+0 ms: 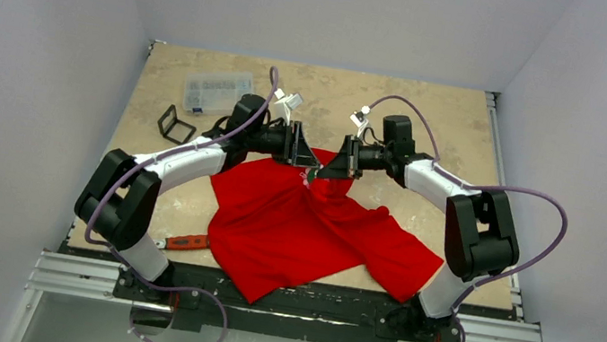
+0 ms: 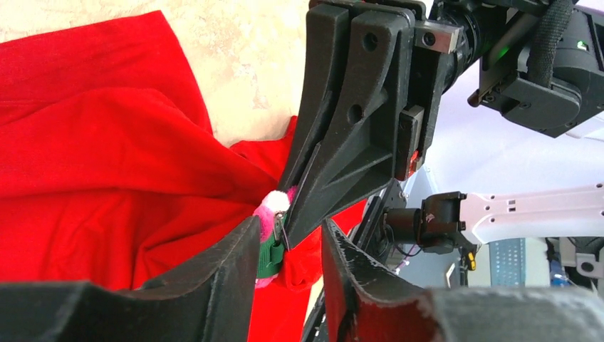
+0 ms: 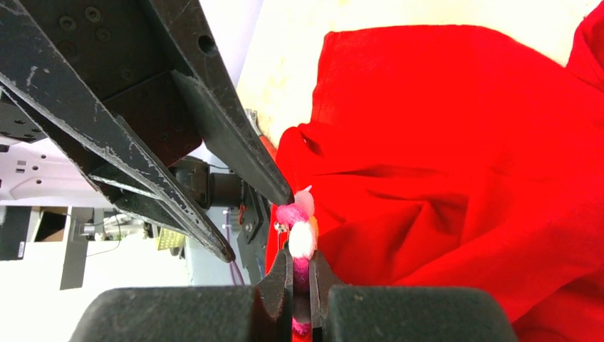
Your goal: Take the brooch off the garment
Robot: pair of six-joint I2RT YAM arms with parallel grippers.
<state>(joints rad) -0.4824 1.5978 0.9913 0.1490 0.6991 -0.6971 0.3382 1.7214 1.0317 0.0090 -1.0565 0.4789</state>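
Fingers of the left hand (image 2: 290, 229) stand partly apart, and we see nothing pinched between them. They reach in from the left and bracket the spot where the garment (image 1: 301, 225) is drawn up into a peak at its far edge, above the desk (image 1: 444, 119).

At that peak sits the brooch (image 3: 302, 239), pink and white with a bit of green behind it. It lies within the left hand's gap, just beside the inner face of one finger.

From the right, the right hand (image 3: 300, 256) meets it head-on. Its fingers are all but closed and pinch the brooch itself, with petals showing between them.

So the two hands face each other along one left-to-right line with the brooch between them. The right hand is on it and the left is just short of a grip. We cannot see the pin or tell which way it runs through the cloth.

We judge the coming move turns on the left hand closing on the cloth beside the brooch, so the right can draw it away to the right.
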